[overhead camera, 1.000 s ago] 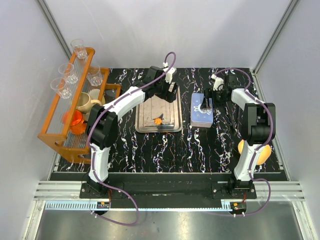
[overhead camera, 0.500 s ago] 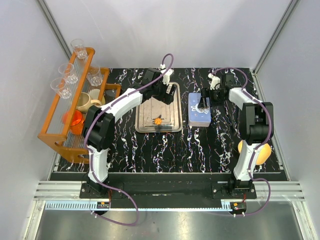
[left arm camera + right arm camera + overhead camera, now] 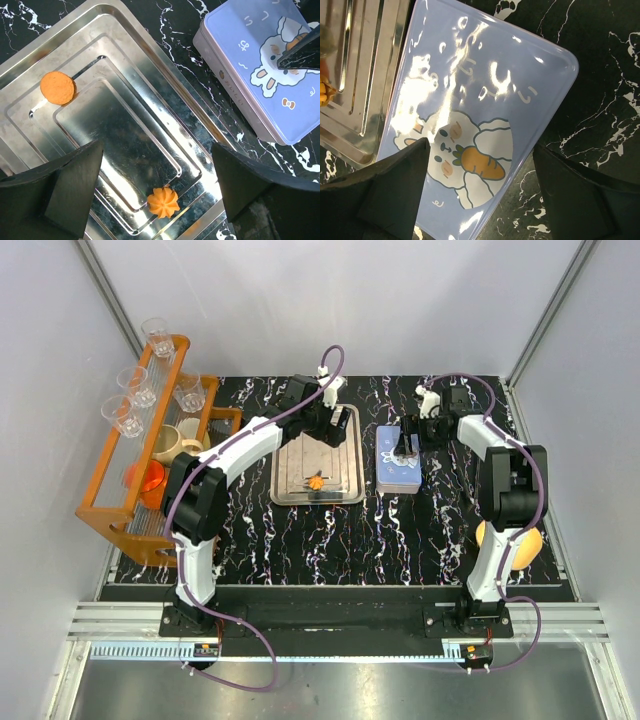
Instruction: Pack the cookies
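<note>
Holding two cookies (image 3: 57, 87), the tray (image 3: 125, 125) sits beside a lidded tin (image 3: 250, 70); left tool (image 3: 157, 150), right tool (image 3: 481, 145) released.

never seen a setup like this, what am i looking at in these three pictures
Two robot arms are bolted to a black table. The wide picture looks down from above; the other two come from a camera on each wrist, its dark jaws at the bottom corners. The left arm hangs over a metal tray with a round orange cookie and a flower-shaped cookie. The right arm hangs over a closed blue tin with a bunny lid. Both jaws are open, holding nothing.
</note>
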Tool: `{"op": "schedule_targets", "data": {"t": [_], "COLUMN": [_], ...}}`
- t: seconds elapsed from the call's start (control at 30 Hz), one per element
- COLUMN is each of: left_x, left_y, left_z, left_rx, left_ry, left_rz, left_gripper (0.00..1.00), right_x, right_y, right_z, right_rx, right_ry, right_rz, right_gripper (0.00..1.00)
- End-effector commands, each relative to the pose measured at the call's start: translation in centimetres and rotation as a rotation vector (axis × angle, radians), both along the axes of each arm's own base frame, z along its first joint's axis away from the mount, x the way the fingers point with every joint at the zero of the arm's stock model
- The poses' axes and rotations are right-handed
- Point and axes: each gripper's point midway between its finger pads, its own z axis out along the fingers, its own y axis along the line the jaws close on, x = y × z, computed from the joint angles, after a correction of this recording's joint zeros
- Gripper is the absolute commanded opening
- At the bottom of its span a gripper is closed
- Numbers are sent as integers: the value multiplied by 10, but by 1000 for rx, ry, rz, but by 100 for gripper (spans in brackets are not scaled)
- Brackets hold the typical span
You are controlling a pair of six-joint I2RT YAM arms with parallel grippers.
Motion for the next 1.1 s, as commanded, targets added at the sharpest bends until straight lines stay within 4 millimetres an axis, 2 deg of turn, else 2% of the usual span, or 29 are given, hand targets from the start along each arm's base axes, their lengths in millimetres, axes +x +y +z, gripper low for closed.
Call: {"op": "schedule_targets", "data": {"t": [0.0, 0.27, 0.43, 0.47, 0.5, 0.57, 0.7, 0.83, 0.87, 0.9, 0.93, 1.0, 1.07], "left_x": [10, 10, 14, 16, 18, 21, 29, 28, 29, 28, 27, 25, 21], "left_y": [6, 12, 26, 36, 39, 52, 81, 111, 123, 128, 135, 150, 160], "left_z": [44, 52, 64, 60, 63, 65, 74, 85, 97, 101, 102, 118, 124], "left_rx": [-44, -55, -110, -115, -127, -131, -94, -94, -103, -108, -108, -121, -113], "left_ry": [-112, -122, -136, -127, -134, -142, -219, -279, -306, -317, -322, -369, -388], "left_rz": [23, 38, 106, 128, 139, 158, 227, 295, 320, 330, 345, 375, 398], "left_gripper": [93, 92, 93, 94, 95, 96, 99, 99, 99, 99, 99, 99, 99], "right_x": [13, 9, 13, 15, 15, 16, 18, 18, 19, 17, 17, 15, 14], "right_y": [3, -5, -25, -28, -35, -42, -62, -75, -75, -82, -82, -83, -84], "right_z": [48, 79, 113, 118, 128, 140, 177, 209, 218, 227, 232, 242, 252], "right_rx": [-8, -44, -121, -132, -159, -184, -251, -287, -281, -300, -299, -295, -287], "right_ry": [-120, -188, -310, -333, -360, -398, -516, -604, -628, -648, -667, -693, -714], "right_rz": [4, -23, -121, -139, -165, -198, -285, -353, -355, -387, -395, -408, -414], "right_gripper": [93, 93, 93, 94, 100, 100, 100, 100, 100, 100, 100, 100, 100]}}
